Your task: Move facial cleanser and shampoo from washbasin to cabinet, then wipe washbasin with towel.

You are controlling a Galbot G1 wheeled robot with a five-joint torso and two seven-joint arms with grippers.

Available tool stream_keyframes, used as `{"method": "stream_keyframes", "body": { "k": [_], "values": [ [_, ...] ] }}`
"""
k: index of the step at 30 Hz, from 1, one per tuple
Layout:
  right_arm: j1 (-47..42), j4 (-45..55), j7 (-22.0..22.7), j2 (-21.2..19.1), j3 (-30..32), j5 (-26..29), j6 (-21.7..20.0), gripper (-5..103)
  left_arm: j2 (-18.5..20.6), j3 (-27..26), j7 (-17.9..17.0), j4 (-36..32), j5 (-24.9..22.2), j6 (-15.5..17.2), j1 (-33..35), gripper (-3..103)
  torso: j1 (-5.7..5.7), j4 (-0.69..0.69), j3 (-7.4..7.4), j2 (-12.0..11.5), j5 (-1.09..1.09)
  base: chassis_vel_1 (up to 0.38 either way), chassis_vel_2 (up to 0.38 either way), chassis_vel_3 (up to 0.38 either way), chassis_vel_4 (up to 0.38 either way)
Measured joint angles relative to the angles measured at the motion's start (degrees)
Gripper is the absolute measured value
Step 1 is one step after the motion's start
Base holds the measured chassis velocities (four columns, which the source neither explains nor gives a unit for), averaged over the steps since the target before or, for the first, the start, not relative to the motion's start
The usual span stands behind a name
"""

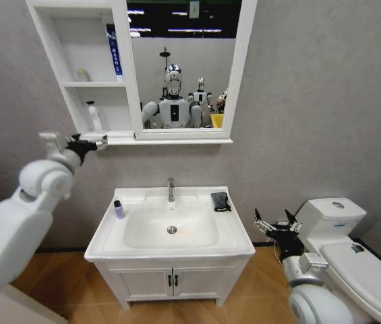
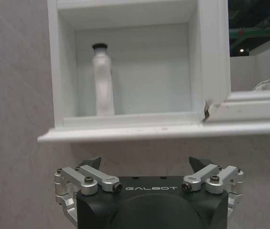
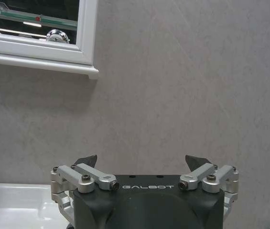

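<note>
The white washbasin sits below the cabinet, a white shelf unit joined to a mirror. A small purple bottle stands on the basin's left rim. The dark folded towel lies on its back right corner. On the lowest cabinet shelf stands a white bottle with a dark cap, and a blue tube leans on the top shelf. My left gripper hovers open and empty just below that shelf's ledge. To the right of the basin, my right gripper stays open and empty.
A chrome tap rises at the basin's back. A white toilet stands close behind my right arm. The two-door vanity carries the basin. A grey wall backs everything.
</note>
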Motion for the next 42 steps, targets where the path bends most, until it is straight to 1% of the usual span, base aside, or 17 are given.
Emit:
{"method": "stream_keyframes", "body": {
  "k": [3, 4, 5, 8, 9, 12, 13, 16, 17, 20, 21, 24, 37, 42],
  "values": [
    [-0.5, 0.0, -0.1, 0.0, 0.8, 0.4, 0.5, 100, -6.4, 0.4, 3.0, 4.1, 7.9, -4.8, 5.3, 100, 0.00, 0.00, 0.00, 0.0, -0.01, 0.000, 0.000, 0.000, 0.000],
    [-0.5, 0.0, -0.1, 0.0, 0.8, 0.4, 0.5, 100, -6.4, 0.4, 3.0, 4.1, 7.9, -4.8, 5.3, 100, 0.00, 0.00, 0.00, 0.0, -0.01, 0.000, 0.000, 0.000, 0.000],
    [-0.6, -0.1, -0.1, 0.0, 1.1, 0.6, 0.8, 100, -8.3, 0.5, 4.1, 6.0, 10.4, -6.2, 6.7, 100, 0.00, 0.00, 0.00, 0.0, 0.00, 0.000, 0.000, 0.000, 0.000],
    [-0.9, -0.5, -0.1, -0.1, 1.6, 1.0, 1.4, 100, -12.0, 0.6, 6.5, 11.0, 16.3, -9.3, 9.2, 100, 0.00, 0.00, 0.00, 0.0, 0.00, 0.000, 0.000, 0.000, 0.000],
    [-0.9, -0.5, -0.1, -0.1, 1.6, 1.0, 1.4, 100, -12.0, 0.6, 6.5, 11.0, 16.3, -9.3, 9.2, 100, 0.00, 0.00, 0.00, 0.0, 0.00, 0.000, 0.000, 0.000, 0.000],
    [-0.9, -1.0, -0.3, -0.2, 1.9, 1.5, 1.8, 100, -14.4, 0.6, 8.1, 15.2, 20.1, -11.0, 11.0, 100, 0.00, 0.01, 0.00, 0.0, 0.00, 0.000, 0.000, 0.000, 0.000],
    [-0.9, -1.0, -0.3, -0.2, 1.9, 1.5, 1.8, 100, -14.4, 0.6, 8.1, 15.2, 20.1, -11.0, 11.0, 100, 0.00, 0.01, 0.00, 0.0, 0.00, 0.000, 0.000, 0.000, 0.000],
    [-0.4, -1.7, -0.5, -0.6, 2.0, 2.2, 2.0, 100, -16.7, 1.1, 8.9, 20.1, 23.4, -12.6, 11.2, 100, 0.00, 0.01, 0.01, 0.0, 0.00, 0.000, 0.000, 0.000, 0.000],
    [-0.4, -1.7, -0.5, -0.6, 2.0, 2.2, 2.0, 100, -16.7, 1.1, 8.9, 20.1, 23.4, -12.6, 11.2, 100, 0.00, 0.01, 0.01, 0.0, 0.00, 0.000, 0.000, 0.000, 0.000],
    [-0.1, -2.0, -0.5, -0.8, 2.0, 2.7, 2.1, 100, -18.5, 1.2, 9.4, 24.3, 25.8, -14.1, 10.0, 100, 0.01, 0.00, 0.01, 0.0, 0.00, 0.000, 0.000, 0.000, 0.000],
    [-0.1, -2.0, -0.5, -0.8, 2.0, 2.7, 2.1, 100, -18.5, 1.2, 9.4, 24.3, 25.8, -14.1, 10.0, 100, 0.01, 0.00, 0.01, 0.0, 0.00, 0.000, 0.000, 0.000, 0.000],
    [-0.1, -2.3, -0.6, -0.9, 2.1, 2.9, 2.2, 100, -20.1, 1.0, 10.5, 28.3, 27.7, -15.1, 8.6, 100, 0.02, 0.00, 0.00, 0.0, 0.00, 0.000, 0.000, 0.000, 0.000],
    [0.5, -3.4, -0.7, -0.8, 1.8, 2.7, 2.4, 100, -23.4, -0.8, 12.3, 35.9, 30.3, -16.8, 6.7, 100, 0.01, 0.01, 0.01, 0.0, -0.01, 0.000, 0.000, 0.000, 0.000],
    [0.7, -3.7, -0.7, -0.8, 1.8, 2.6, 2.3, 100, -23.4, -1.2, 13.3, 37.4, 30.4, -16.8, 6.1, 101, 0.02, 0.00, 0.01, 0.0, -0.01, 0.000, 0.000, 0.000, 0.000]
  ]
}}
